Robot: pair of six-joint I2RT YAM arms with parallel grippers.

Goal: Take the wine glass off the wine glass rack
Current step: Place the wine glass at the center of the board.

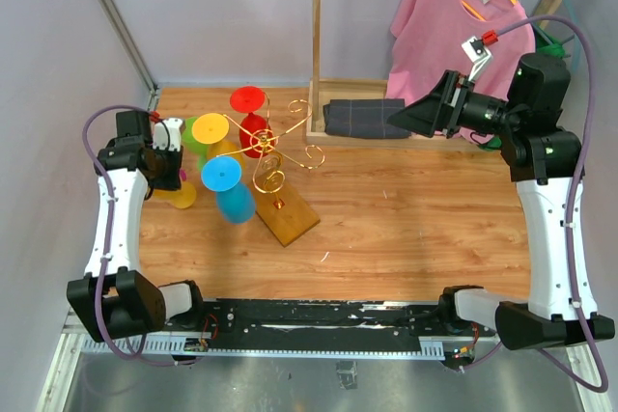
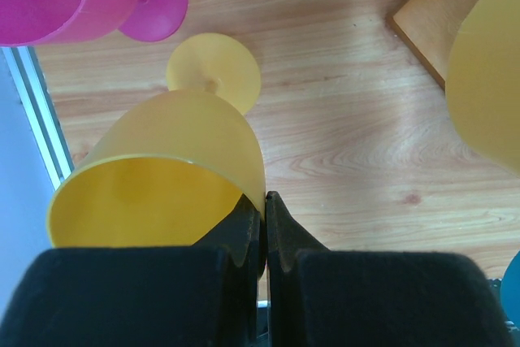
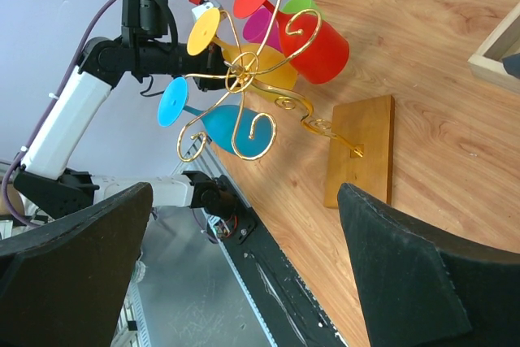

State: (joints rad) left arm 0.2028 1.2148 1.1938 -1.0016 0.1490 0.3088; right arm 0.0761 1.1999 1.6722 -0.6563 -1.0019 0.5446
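While the left gripper (image 2: 265, 225) pinches the rim of a yellow glass (image 2: 162, 176) standing on the table (image 2: 349, 144) beside the rack (image 1: 275, 156), the right gripper (image 3: 244, 282) gapes idle, so release seems next.

The wine glass rack (image 1: 275, 156), a gold wire stand with curled spiral arms on a rectangular wooden base (image 1: 290, 214), is seen upright. Red, yellow and blue wine glasses are hung upside down from it. A yellow wine glass (image 2: 175, 164) is stood on the worktop at nine o'clock of the rack.
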